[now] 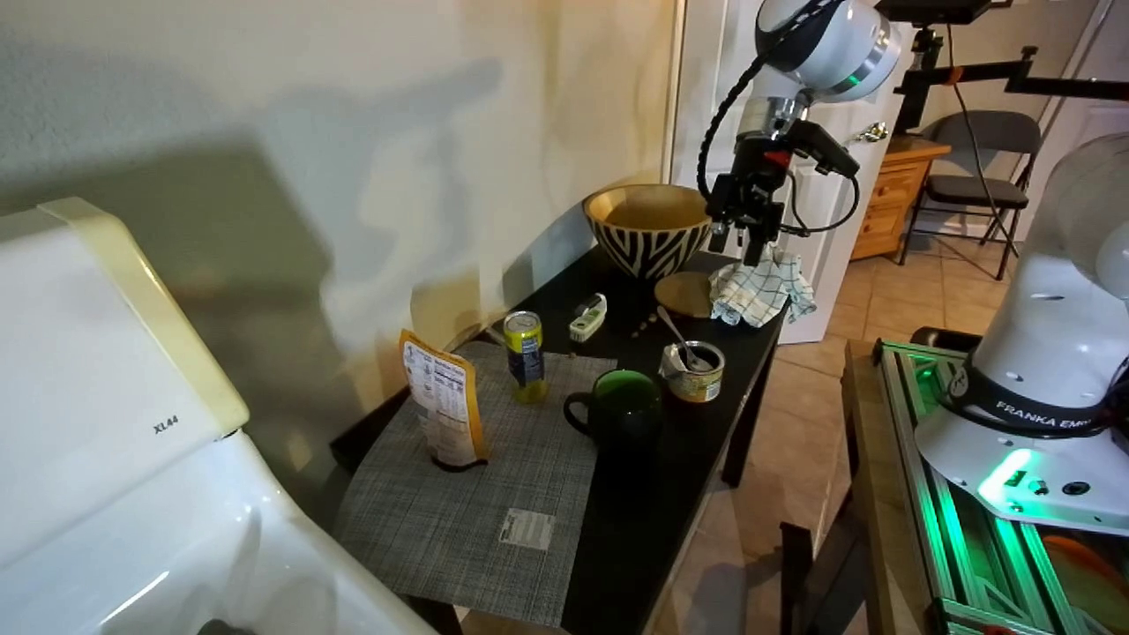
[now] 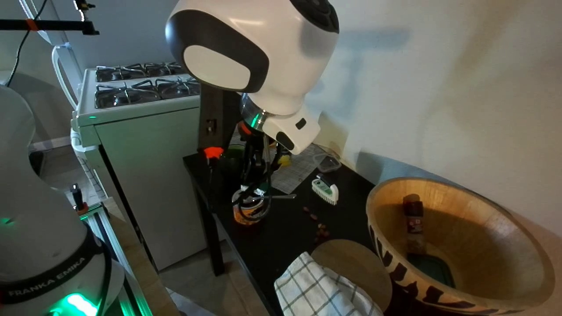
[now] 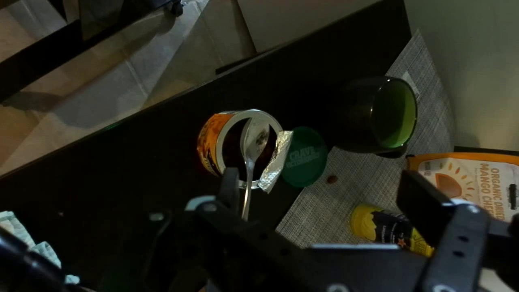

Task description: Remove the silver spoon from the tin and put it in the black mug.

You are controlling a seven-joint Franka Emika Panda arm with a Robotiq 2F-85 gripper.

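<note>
The tin (image 1: 697, 386) stands upright on the dark table with its lid peeled back; its orange label shows in the wrist view (image 3: 211, 142). The silver spoon (image 1: 676, 330) leans in it, bowl inside and handle over the rim, also in the wrist view (image 3: 254, 140). The black mug (image 1: 628, 419), green inside, stands upright beside the tin; it also shows in the wrist view (image 3: 361, 117). My gripper (image 1: 737, 245) is open and empty, raised above the table; its fingers (image 3: 320, 184) are wide apart. In an exterior view the arm and cables hide its fingertips and partly cover the tin (image 2: 248, 215).
A yellow-blue can (image 1: 527, 357) and a snack pouch (image 1: 444, 406) stand on the grey placemat (image 1: 467, 547). A brush (image 1: 588, 317), zebra-patterned bowl (image 1: 648, 231), round board (image 1: 684, 294) and checked cloth (image 1: 760, 291) lie farther along. A green lid (image 3: 306, 156) is beside the tin.
</note>
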